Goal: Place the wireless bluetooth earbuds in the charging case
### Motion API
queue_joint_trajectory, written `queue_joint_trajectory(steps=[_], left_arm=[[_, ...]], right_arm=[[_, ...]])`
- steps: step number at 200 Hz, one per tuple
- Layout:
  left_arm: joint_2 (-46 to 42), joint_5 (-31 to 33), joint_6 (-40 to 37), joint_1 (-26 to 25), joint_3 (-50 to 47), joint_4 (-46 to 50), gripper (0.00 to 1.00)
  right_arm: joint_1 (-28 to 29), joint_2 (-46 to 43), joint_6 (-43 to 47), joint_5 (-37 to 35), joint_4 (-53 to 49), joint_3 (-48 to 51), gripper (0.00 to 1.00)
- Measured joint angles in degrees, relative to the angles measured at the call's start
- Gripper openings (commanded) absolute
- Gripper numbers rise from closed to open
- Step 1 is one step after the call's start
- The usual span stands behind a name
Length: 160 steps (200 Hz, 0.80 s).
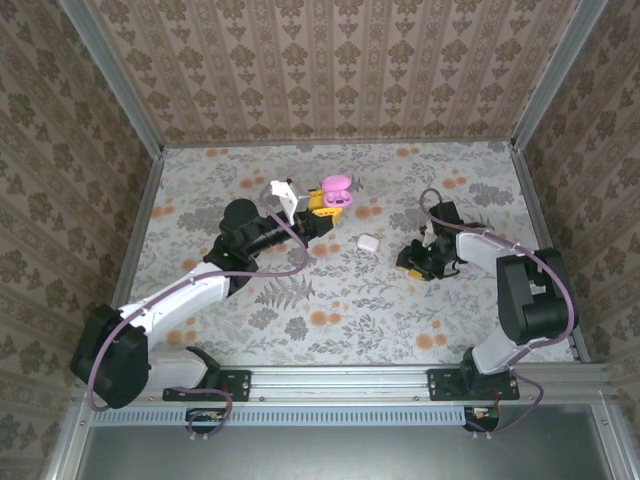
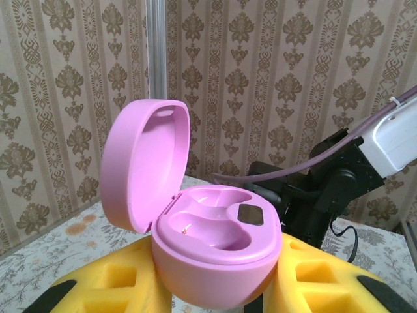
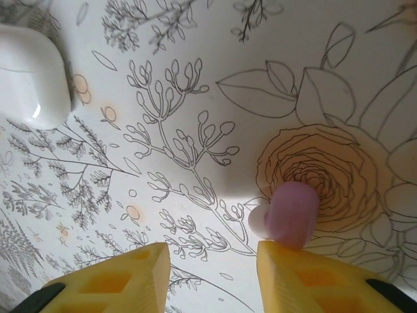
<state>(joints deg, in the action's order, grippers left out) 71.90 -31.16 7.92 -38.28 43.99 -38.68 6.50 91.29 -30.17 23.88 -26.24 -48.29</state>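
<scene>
No word, brand, number or sign can be read on anything here; the charging case (image 2: 218,274) is plain glossy pink inside and out (a small dark rectangle (image 2: 251,214) sits in its base at about two o'clock of the wells, with nothing legible on it); the wallpaper (image 2: 293,78) and the table (image 3: 195,78) carry only printed ornament and flowers.

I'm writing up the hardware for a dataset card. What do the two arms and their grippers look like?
Both the left arm and right arm have white links between bulky black joints, with a purplish cable running alongside each. The left gripper and right gripper carry yellow fingers with square recesses and black patches.
</scene>
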Motion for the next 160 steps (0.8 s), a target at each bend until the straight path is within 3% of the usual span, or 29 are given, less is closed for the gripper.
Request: queue_joint_trajectory(steps=[38,160], left_arm=[[-0.28,0.11,0.00,-0.22,0.00,0.02,0.33],[-0.31,0.37,-0.20,-0.33,0.00,0.04,0.33]], right_arm=[[-2.62,-2.93,2.16,-2.38,-1.97,-0.68,0.38],[-3.34,3.72,5.20,-4.24,-5.79,-4.61,0.31]])
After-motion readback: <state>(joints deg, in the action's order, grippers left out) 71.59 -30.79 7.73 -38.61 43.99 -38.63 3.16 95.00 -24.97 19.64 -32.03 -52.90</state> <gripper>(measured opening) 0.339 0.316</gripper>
